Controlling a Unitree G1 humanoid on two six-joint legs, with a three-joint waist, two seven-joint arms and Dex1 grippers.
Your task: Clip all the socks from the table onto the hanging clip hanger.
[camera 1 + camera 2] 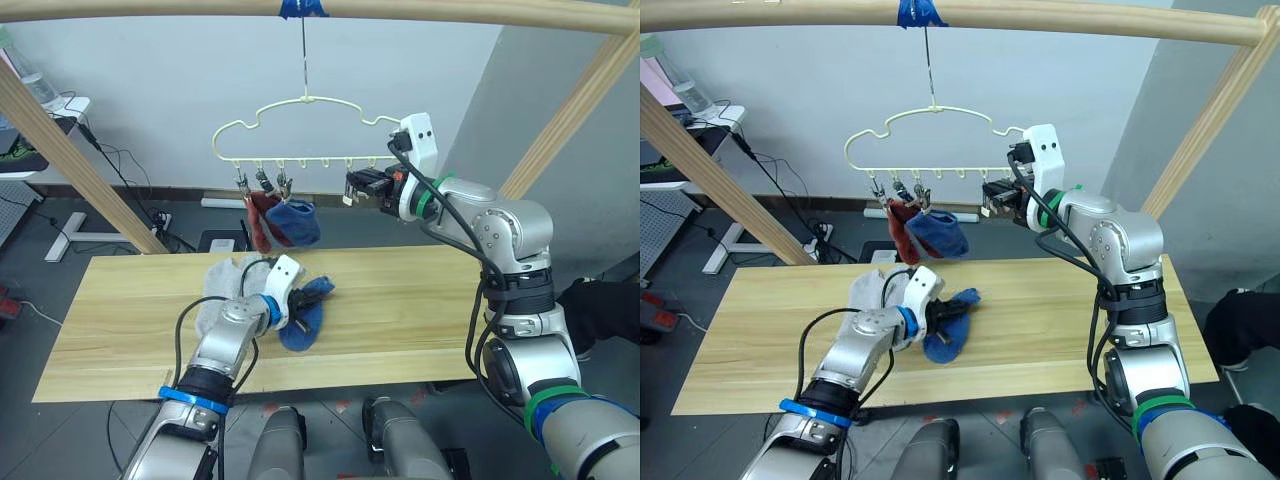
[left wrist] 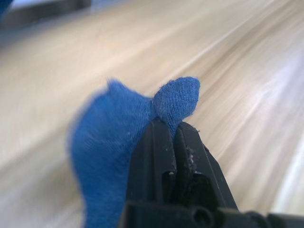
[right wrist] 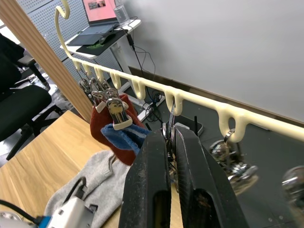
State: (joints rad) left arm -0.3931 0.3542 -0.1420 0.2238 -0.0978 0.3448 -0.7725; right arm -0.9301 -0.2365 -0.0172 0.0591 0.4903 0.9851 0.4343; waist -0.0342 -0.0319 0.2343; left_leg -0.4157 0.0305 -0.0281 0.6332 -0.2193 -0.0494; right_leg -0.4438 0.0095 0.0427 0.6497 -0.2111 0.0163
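The pale wire clip hanger [image 1: 300,103] hangs from the pole by its long hook. A rust red sock [image 1: 261,220] and a blue sock [image 1: 296,222] hang from its left clips. My right gripper [image 1: 352,187] is shut on a metal clip [image 3: 169,124] on the right half of the hanger bar. On the table [image 1: 420,300] lies another blue sock [image 1: 301,323], and my left gripper [image 1: 312,292] is shut on a fold of it [image 2: 176,97], low over the wood. Light grey socks [image 1: 222,288] lie just left of it.
A round wooden pole frame surrounds the table: top bar [image 1: 450,12], slanted left pole [image 1: 70,160], slanted right pole [image 1: 570,120]. A desk with a laptop [image 3: 99,14] and floor cables [image 1: 130,170] lie behind the table.
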